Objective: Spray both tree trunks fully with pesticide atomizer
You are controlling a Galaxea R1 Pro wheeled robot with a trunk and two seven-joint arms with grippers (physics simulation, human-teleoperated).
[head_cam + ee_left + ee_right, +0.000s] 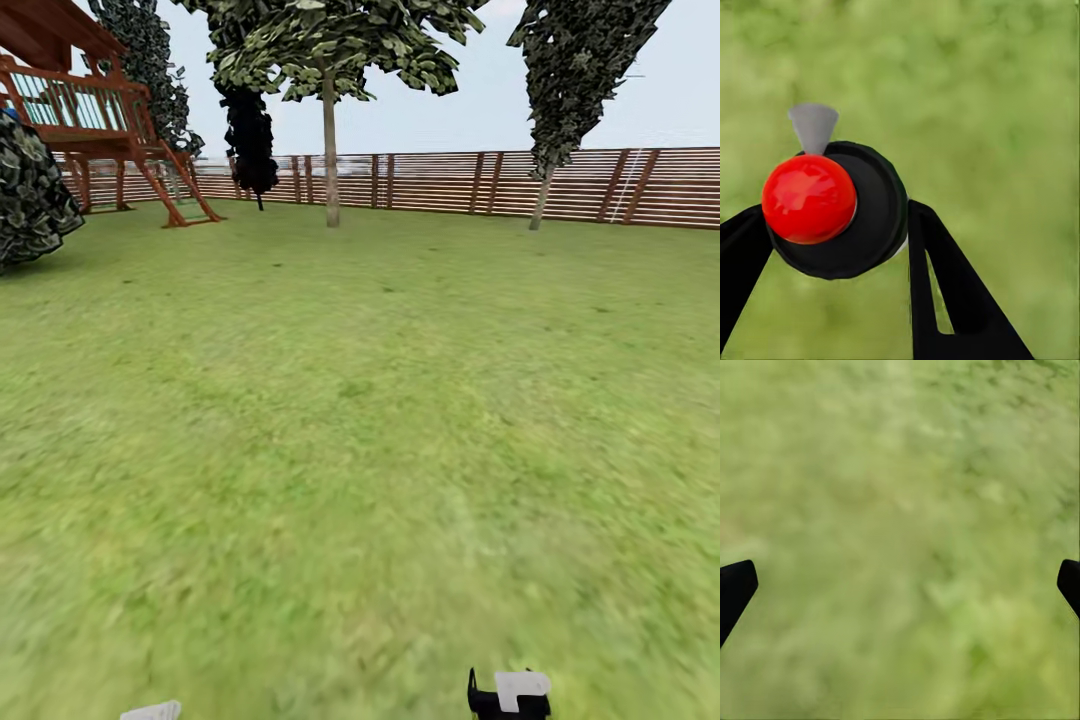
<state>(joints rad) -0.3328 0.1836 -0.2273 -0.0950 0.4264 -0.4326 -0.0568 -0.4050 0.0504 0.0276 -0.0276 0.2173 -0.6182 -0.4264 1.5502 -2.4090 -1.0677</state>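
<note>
My left hand (pixel 840 247) pinches the sprayer (pixel 836 206) — red cap toward my wrist, nozzle out over the grass (pixel 990 97); my right hand (pixel 900 585) is spread wide.

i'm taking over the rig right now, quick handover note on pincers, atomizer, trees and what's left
Left pincer: shut on the atomizer, red knob and grey nozzle showing, over the grass.
Right pincer: open, nothing in it, over grass.
Trees: a pale-trunked tree and another stand far ahead by the fence.
Done: atomizer picked up.
Left: drive to the trees, spray both trunks; no white specks visible yet.
</note>
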